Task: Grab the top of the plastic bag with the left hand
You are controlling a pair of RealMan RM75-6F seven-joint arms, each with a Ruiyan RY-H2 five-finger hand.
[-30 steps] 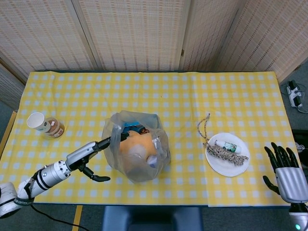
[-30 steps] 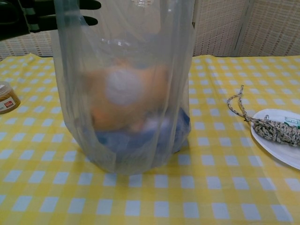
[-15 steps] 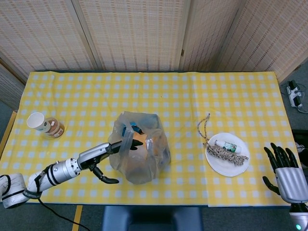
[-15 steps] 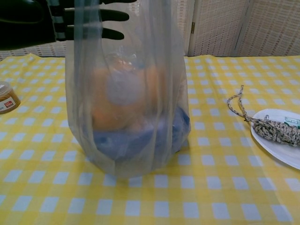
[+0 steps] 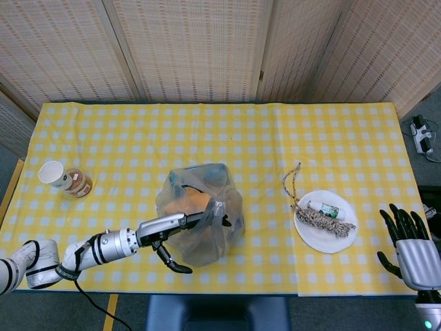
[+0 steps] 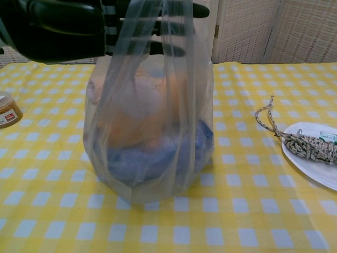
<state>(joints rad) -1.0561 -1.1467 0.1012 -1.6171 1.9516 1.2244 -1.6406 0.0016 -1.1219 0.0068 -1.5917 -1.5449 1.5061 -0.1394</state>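
A clear plastic bag [image 5: 207, 200] stands mid-table, holding orange, white and blue items. In the chest view the bag [image 6: 152, 132] narrows upward and its top runs out of frame. My left hand [image 5: 176, 227] lies against the bag's near side with straight fingers [image 5: 210, 218] reaching across its upper part and the thumb hanging apart below. Seen from the chest, the left hand [image 6: 68, 26] is level with the bag's top, and the film drapes in front of its fingers [image 6: 179, 31]. They are not closed on it. My right hand [image 5: 410, 245] rests open at the table's near right corner.
A paper cup [image 5: 52, 172] and a brown-labelled tub [image 5: 79, 185] sit at the left; the chest view shows that tub [image 6: 8, 108] at its left edge. A white plate [image 5: 324, 241] carries a rope bundle [image 5: 320, 217] to the bag's right.
My left hand has slid right along the bag's near side, and its fingers now reach across the top. The bag's upper part has been drawn narrower and pushed slightly right. The right hand stayed put.
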